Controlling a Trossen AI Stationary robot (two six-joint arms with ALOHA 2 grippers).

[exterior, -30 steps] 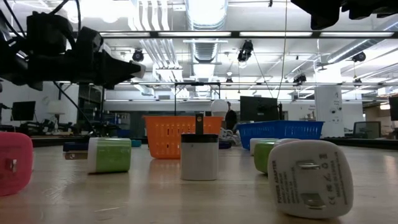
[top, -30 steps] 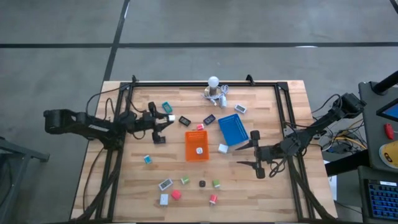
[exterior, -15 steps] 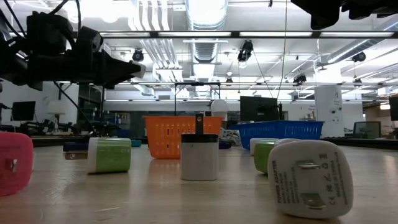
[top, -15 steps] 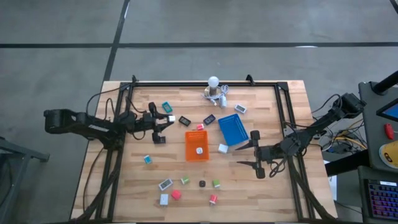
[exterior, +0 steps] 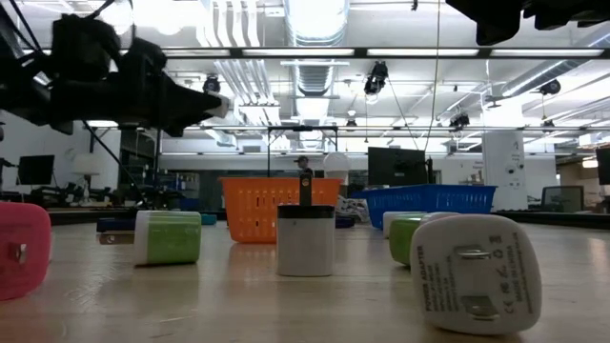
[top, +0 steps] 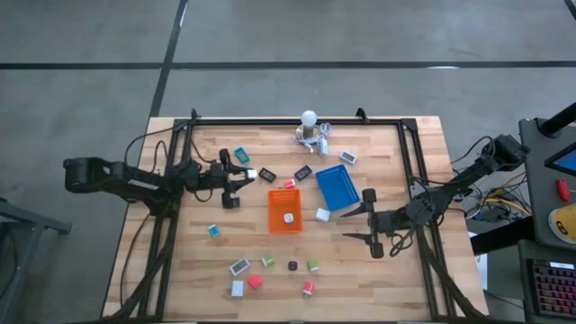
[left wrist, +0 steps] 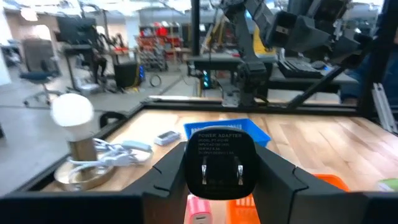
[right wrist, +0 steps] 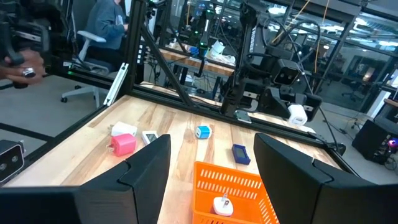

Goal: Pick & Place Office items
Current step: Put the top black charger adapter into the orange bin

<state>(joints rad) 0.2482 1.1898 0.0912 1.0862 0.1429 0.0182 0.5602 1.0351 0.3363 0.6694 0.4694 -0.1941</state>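
In the low view, the rounded pink block [exterior: 21,250] is cut off by the picture's edge, and the right arm's dark bulk [exterior: 534,17] is clipped at the top. From above, the small scattered pieces' markings are too small to read. The orange slatted tray [right wrist: 233,186] holding the white plug is cropped in the right wrist view.

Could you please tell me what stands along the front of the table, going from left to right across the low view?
Pink plug block → green block → white block with a dark top → second green block → white power adapter.
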